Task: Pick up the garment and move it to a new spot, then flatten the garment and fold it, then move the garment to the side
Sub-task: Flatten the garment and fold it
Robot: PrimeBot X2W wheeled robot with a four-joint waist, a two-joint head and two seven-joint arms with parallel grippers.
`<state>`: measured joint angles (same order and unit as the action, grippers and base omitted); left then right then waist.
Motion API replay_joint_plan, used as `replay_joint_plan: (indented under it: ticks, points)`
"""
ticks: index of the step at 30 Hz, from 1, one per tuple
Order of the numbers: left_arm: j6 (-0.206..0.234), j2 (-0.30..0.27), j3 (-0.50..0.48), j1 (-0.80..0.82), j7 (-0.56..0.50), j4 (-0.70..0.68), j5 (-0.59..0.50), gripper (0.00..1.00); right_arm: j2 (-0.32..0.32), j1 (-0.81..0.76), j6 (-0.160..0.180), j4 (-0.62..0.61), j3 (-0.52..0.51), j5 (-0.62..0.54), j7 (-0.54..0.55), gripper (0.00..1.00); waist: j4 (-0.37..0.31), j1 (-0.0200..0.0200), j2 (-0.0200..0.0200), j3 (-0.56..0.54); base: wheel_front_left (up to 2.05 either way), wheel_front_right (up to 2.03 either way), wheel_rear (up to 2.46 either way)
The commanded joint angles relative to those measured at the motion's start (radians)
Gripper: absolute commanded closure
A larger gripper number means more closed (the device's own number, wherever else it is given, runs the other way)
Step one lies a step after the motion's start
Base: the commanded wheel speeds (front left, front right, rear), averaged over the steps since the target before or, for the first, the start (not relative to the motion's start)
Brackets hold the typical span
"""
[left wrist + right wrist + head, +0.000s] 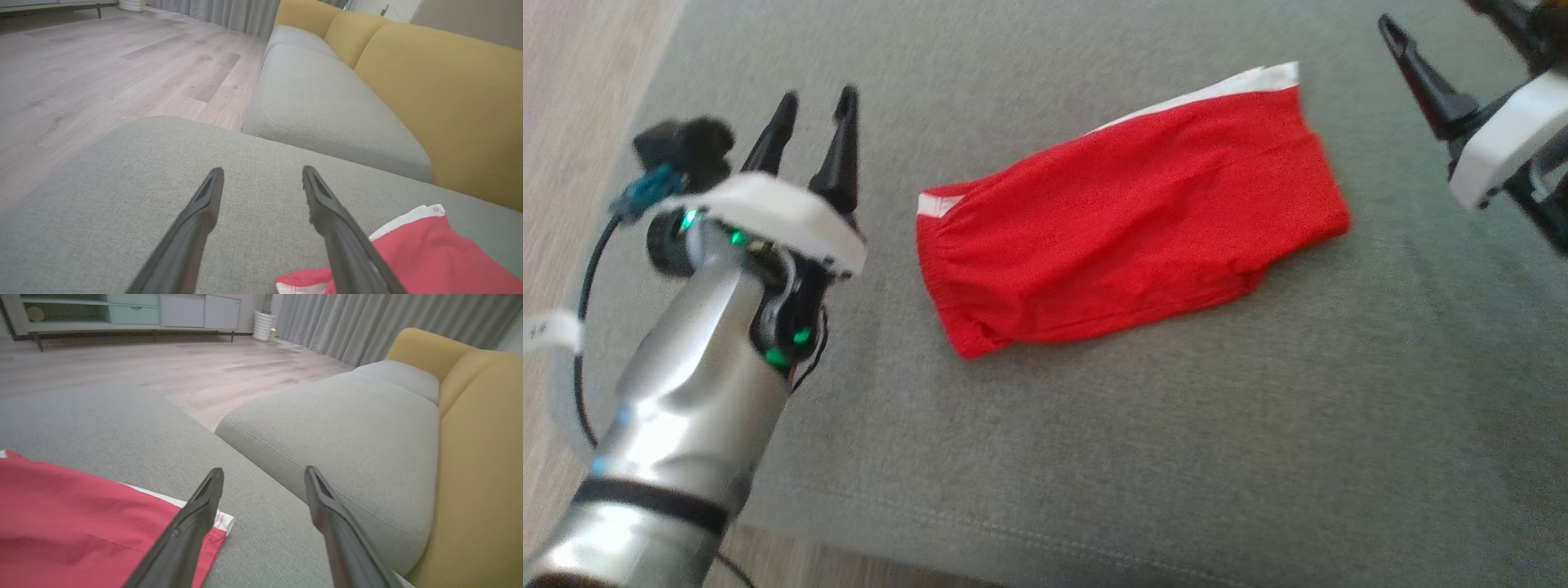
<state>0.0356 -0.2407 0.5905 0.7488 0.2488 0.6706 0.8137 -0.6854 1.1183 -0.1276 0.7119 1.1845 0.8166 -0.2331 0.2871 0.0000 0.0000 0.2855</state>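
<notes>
In the head view, a red garment (1135,220) of thin, smooth cloth lies near the middle of a wide grey cushion (1094,474) of coarse woven fabric. It sits a little closer to the far edge than to the near one. It looks folded double (probably shorts), with a gathered waistband at its left end and white trim (1241,82) along its far side. The left gripper (817,96) hovers near the cushion's left edge, apart from the garment. The right gripper (1431,20) hangs toward the far right corner, also apart from it.

In the left wrist view, the left gripper's two long dark fingers are spread wide and hold nothing. Under the right one, a corner of the garment rests on the cushion. Beyond stand a second grey cushion (327,106) with a stitched seam, a padded yellow backrest (441,102) and a pale wooden floor (102,73).

In the right wrist view, the right gripper's fingers are also spread and empty, and one is above the white-hemmed corner.

I judge that the move to the side remains. The cloth seems light and slippery, so pointed fingertips could catch only the top layer and the fold would open. If they go too deep, they could pinch the rough cushion cover. Dragging over this rough weave could wrinkle the garment.
</notes>
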Motion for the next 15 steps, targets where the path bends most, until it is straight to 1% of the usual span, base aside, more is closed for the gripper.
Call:
replay_joint_plan:
  ticks: [1,4,6,10,14,15]
  points:
    - [0.013,-0.054,-0.050,-0.008,0.012,-0.048,0.002,0.00,0.004,-0.031,-0.003,-0.006,-0.031,0.005,-0.019,0.00,-0.051,0.0000,0.0000,-0.061,0.00,0.00,0.00]
    - [0.044,-0.080,-0.095,-0.089,0.012,-0.136,-0.002,0.00,0.038,-0.090,-0.003,-0.015,-0.095,-0.007,-0.027,0.00,-0.088,0.0000,0.0000,-0.106,0.00,0.00,0.00]
    - [0.068,-0.093,-0.121,-0.144,0.013,-0.204,-0.023,0.00,0.056,-0.129,-0.003,-0.041,-0.169,-0.026,-0.028,0.00,-0.109,0.0000,0.0000,-0.131,0.00,0.00,0.00]
    - [0.105,-0.088,-0.173,-0.257,0.013,-0.329,-0.067,0.00,0.093,-0.254,-0.003,-0.088,-0.331,-0.088,-0.028,0.00,-0.140,0.0000,0.0000,-0.180,0.00,0.00,0.00]
    - [0.114,-0.073,-0.203,-0.357,0.013,-0.413,-0.132,0.00,0.140,-0.411,-0.003,-0.132,-0.460,-0.181,-0.028,0.00,-0.162,0.0000,0.0000,-0.225,0.00,0.00,0.00]
    - [0.114,-0.073,-0.203,-0.357,0.013,-0.413,-0.132,0.00,0.140,-0.411,-0.003,-0.132,-0.460,-0.181,-0.028,0.00,-0.162,0.0000,0.0000,-0.225,0.00,0.00,0.00]
